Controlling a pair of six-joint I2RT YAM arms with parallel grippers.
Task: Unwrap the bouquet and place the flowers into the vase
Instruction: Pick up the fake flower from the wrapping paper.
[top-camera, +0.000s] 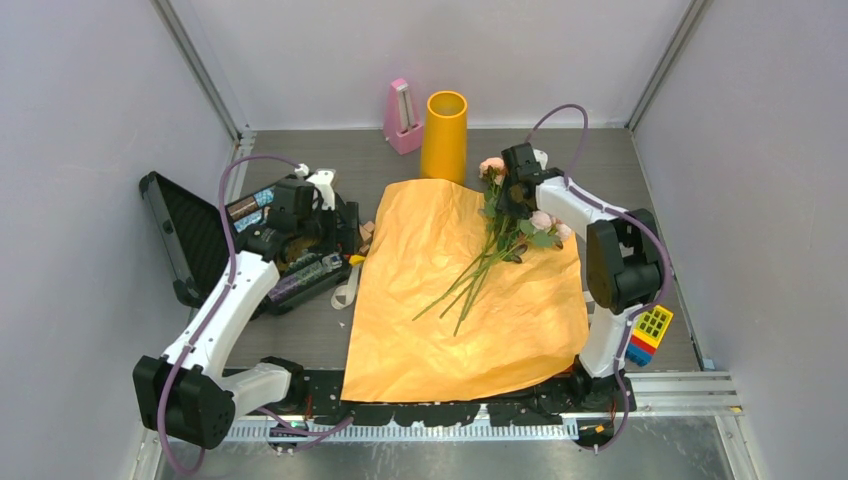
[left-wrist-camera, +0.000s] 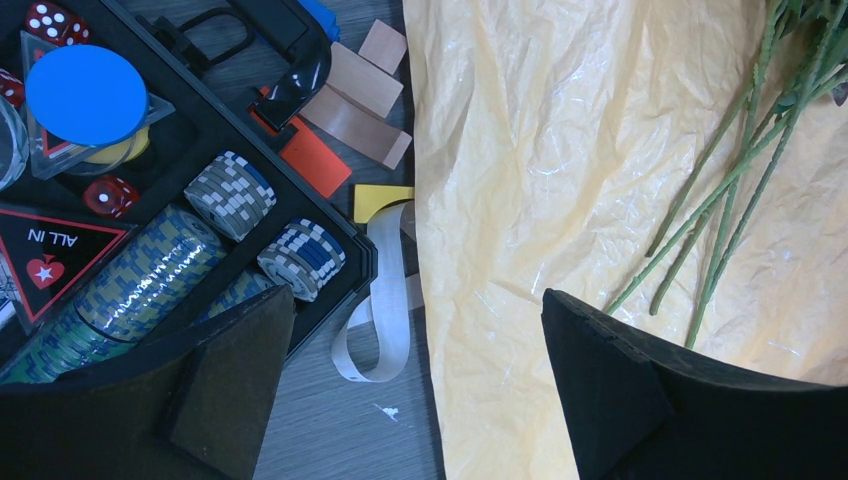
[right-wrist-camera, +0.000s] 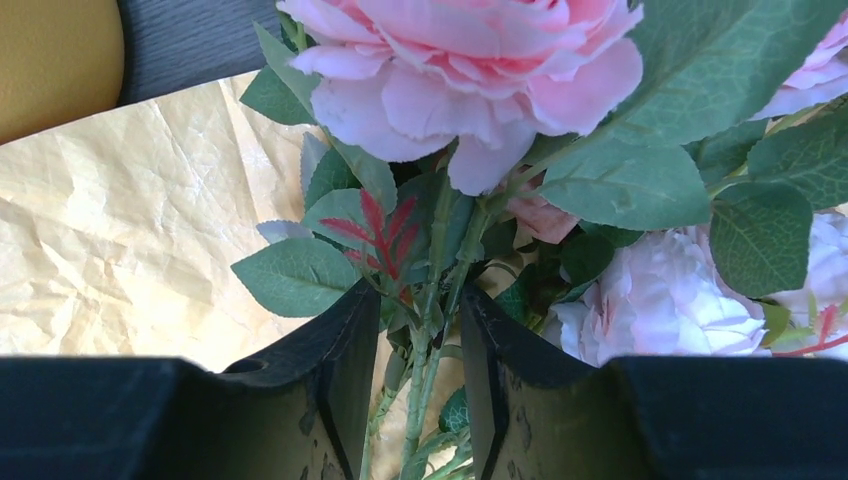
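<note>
Top view, flowers (top-camera: 495, 245): they lie loose on the flat paper (top-camera: 450, 320), right of centre. The heads are at the far right and the stems fan toward the near left, so the long axis runs on a diagonal.
Top view, vase (top-camera: 445, 135): it stands upright just past the paper's far edge, mouth up, a little left of the heads (the pink metronome (top-camera: 402, 118) beside it is not your target).
Top view, nearer arm: your right gripper (top-camera: 515, 190) is on the bunch just below the heads. The left gripper (top-camera: 305, 215) hangs well apart, over the open case (top-camera: 190, 240).
Left wrist, left gripper: the jaws are wide with nothing between them. The ribbon (left-wrist-camera: 385, 300) lies beneath, beside the paper's edge, and the stem ends (left-wrist-camera: 720, 200) are off to the right.
Right wrist, right gripper: the jaws are narrow, one each side of the stems under a bloom. You cannot tell whether the pads press them yet.
Step, as I judge it: the unwrapping looks done and the pickup is in hand.
Next move, as I judge it: the vase lies left and slightly beyond your right gripper. The stems must tip from lying flat to hanging ends-down before they can enter its mouth.
</note>
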